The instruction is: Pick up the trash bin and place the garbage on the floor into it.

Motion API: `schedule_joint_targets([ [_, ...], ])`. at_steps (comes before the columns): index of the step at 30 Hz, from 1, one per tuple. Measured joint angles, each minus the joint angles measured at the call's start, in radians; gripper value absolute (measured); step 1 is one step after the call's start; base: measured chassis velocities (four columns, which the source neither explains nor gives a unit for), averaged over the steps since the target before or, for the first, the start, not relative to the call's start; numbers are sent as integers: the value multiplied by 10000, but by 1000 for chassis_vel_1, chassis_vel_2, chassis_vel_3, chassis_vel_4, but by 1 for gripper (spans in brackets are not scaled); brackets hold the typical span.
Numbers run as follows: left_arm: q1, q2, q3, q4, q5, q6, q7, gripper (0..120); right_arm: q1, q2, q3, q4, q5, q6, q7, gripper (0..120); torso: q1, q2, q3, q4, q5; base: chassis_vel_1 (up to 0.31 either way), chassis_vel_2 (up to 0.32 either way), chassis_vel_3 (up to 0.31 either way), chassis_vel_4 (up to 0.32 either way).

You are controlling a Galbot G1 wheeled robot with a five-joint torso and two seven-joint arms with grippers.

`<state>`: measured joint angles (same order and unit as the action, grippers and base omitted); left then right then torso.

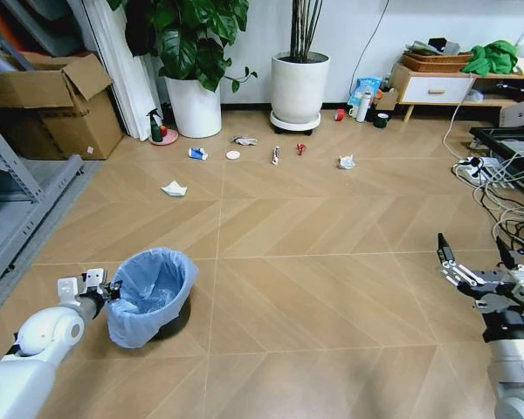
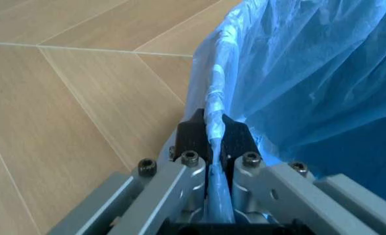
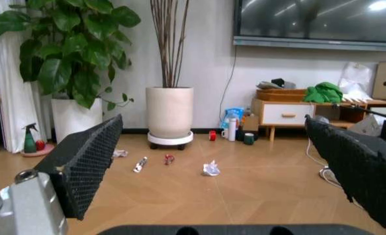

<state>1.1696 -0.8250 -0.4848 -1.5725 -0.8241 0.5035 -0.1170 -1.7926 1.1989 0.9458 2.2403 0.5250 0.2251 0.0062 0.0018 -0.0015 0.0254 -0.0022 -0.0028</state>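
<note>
Underfoot chevron wood floor [image 1: 332,288], garbage [image 1: 174,188] scattered

left arm [image 1: 35,345]: glossy white rounded shell, grey metal gripper [image 2: 210,128], black pads, hex screws. right gripper [image 1: 472,251]: grey frame, black textured fingers [image 3: 88,161].

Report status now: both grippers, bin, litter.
Left gripper clamped on trash bin rim. Right gripper open, empty, out at right. Garbage scattered on floor near the pots. Path ahead open.
</note>
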Motion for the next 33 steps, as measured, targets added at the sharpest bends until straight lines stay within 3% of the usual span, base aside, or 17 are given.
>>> schedule_joint_targets([
  [4, 104, -86, -170, -116, -73, -36, 19, 0, -9, 43, -7, -50, -37, 39, 32, 100, 0, 0, 0, 0, -6, 0, 0, 0, 0],
  [9, 781, -631, -1398, -1059, 14, -774, 211, 0, -178, 256, -28, -383, -798, 204, 408, 100, 0, 0, 0, -3, -3, 0, 0, 0, 0],
  [17, 2300, -1925, -3553, -3614, 726, -1466, 613, 0, -204, 654, -197, -1072, -1073, 688, 283, 100, -1, 0, -1, -1, 5, 0, 0, 0, 0],
  [26, 3197, -2506, -4378, -4734, 837, -1558, 765, 0, -239, 936, -423, -1395, -1134, 933, 22, 100, -1, 0, 0, 1, -4, 0, 0, 0, 0],
  [33, 3350, -2678, -4408, -4984, 868, -1539, 762, 0, -273, 1010, -426, -1422, -1192, 1022, -68, 100, -2, 0, -1, -1, -4, 0, 0, 0, 0],
])
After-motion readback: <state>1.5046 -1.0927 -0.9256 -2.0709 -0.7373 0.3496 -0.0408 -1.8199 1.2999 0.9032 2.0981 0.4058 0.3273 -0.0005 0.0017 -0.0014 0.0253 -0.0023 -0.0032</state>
